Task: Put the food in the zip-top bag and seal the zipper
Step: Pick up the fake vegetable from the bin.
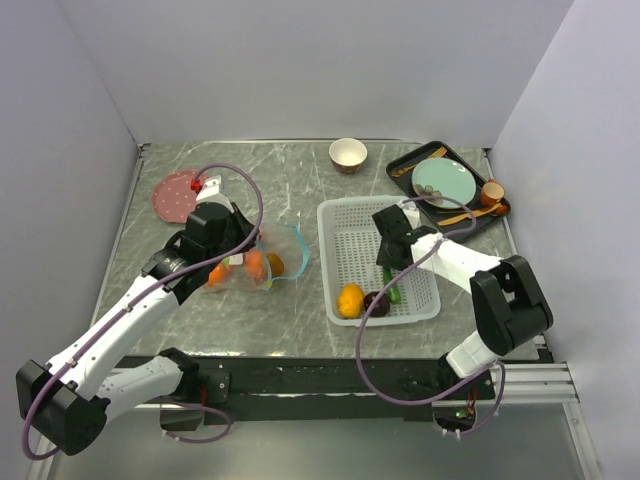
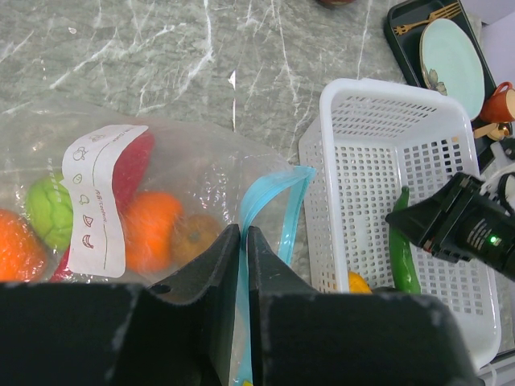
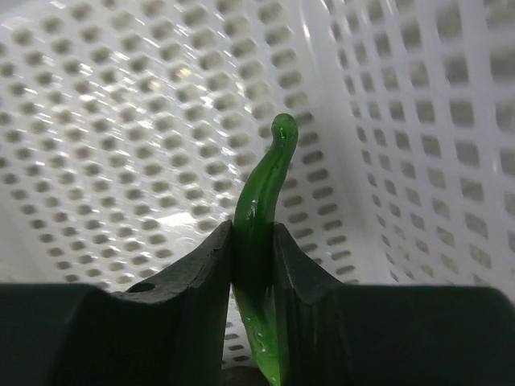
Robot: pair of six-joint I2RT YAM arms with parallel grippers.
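The clear zip-top bag [image 1: 262, 262] [image 2: 161, 177] lies left of the basket with its mouth facing right. My left gripper [image 2: 243, 229] [image 1: 245, 260] is shut on the teal zipper [image 2: 273, 201] at the near edge of the mouth. Inside the bag I see two oranges [image 2: 149, 229], a green apple [image 2: 50, 211], a red chili [image 2: 133, 165] and a brown kiwi [image 2: 195, 235]. My right gripper [image 3: 253, 229] [image 1: 392, 282] is inside the white basket [image 1: 340, 215], shut on the green pepper [image 3: 265, 177] [image 2: 405, 241]. A yellow fruit [image 1: 350, 300] and a dark round fruit [image 1: 375, 300] lie at the basket's near end.
A pink plate [image 1: 178, 195] sits at the back left and a small bowl [image 1: 347, 153] at the back centre. A black tray [image 1: 398, 163] at the back right holds a teal plate [image 1: 445, 182], wooden spoons and a small orange cup [image 1: 492, 192].
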